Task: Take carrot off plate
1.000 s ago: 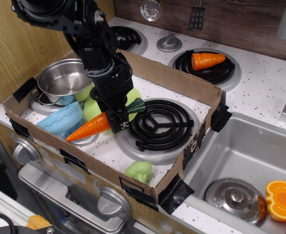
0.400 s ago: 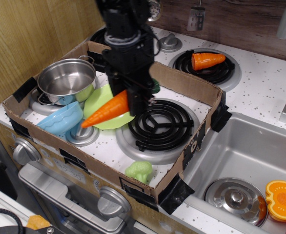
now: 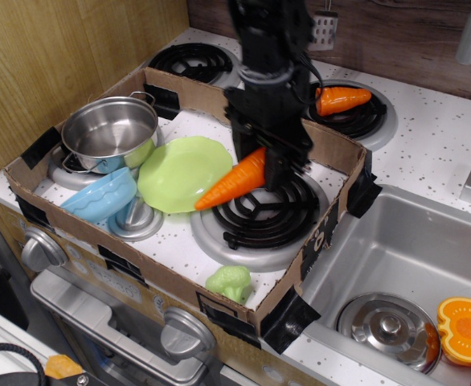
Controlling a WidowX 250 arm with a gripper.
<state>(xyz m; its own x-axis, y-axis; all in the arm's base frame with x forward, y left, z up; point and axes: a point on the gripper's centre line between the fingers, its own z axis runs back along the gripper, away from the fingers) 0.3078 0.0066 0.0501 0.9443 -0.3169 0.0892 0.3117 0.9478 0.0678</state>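
A long orange toy carrot hangs in the air, clamped at its thick end by the black gripper of a robot arm, its pointed tip slanting down and to the left over the near edge of a black coil burner. The carrot's green top is hidden behind the gripper's fingers. The tip just overlaps the right rim of the lime-green plate as seen from here, but the carrot is lifted clear of it, and the plate lies bare on the speckled white stovetop. All this sits inside a shallow cardboard tray taped at its corners with black tape. Beside the plate on the left stand a light blue bowl and, behind it, a shiny steel pot. A pale green toy broccoli rests near the tray's front wall. Outside the tray, a short stubby carrot piece lies on the rear burner, and the steel sink at right holds a pot lid and an orange toy slice.
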